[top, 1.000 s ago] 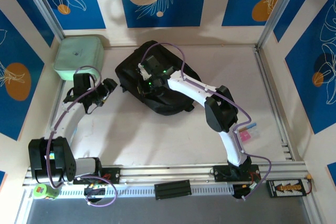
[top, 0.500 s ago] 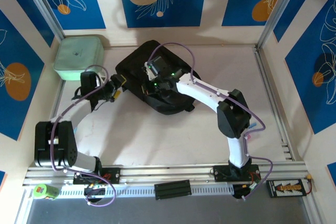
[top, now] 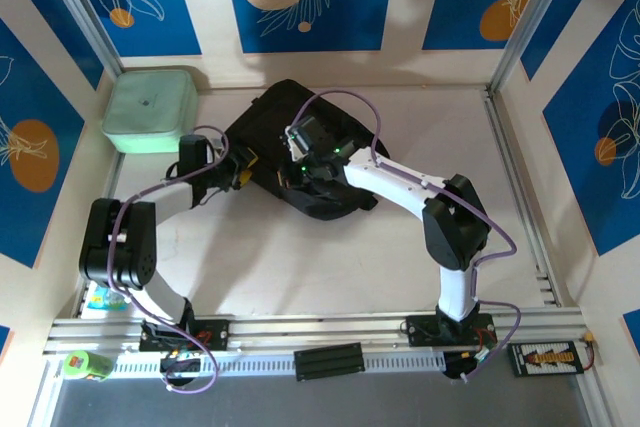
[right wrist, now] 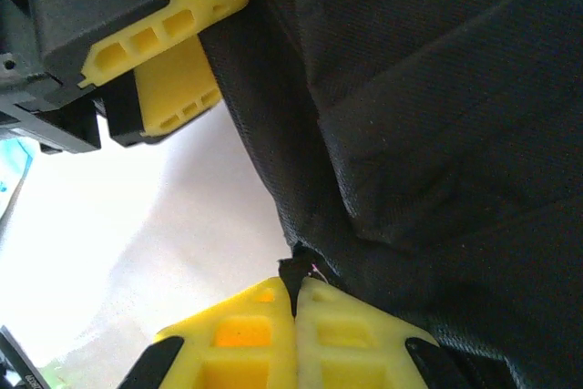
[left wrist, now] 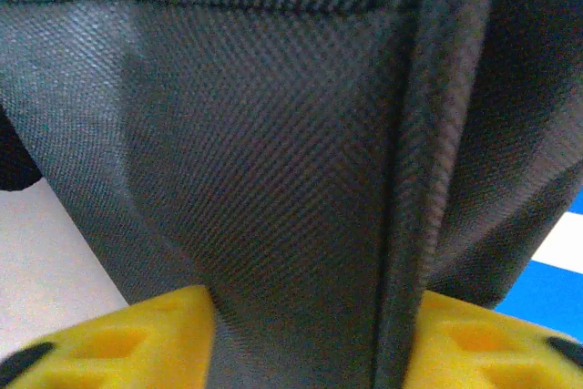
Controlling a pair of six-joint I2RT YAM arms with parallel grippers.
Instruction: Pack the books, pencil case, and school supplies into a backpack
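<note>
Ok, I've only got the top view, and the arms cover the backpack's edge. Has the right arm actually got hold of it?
Observer: Yes. On the right wrist view the right jaws are shut, with a sliver of black fabric pinched at their tips, right at the edge of the backpack.
Operator: And the left arm?
Observer: On the left wrist view the left jaws stand apart, with a thick fold of backpack fabric filling the gap between the yellow fingers. I can't tell whether they are squeezing it.
</note>
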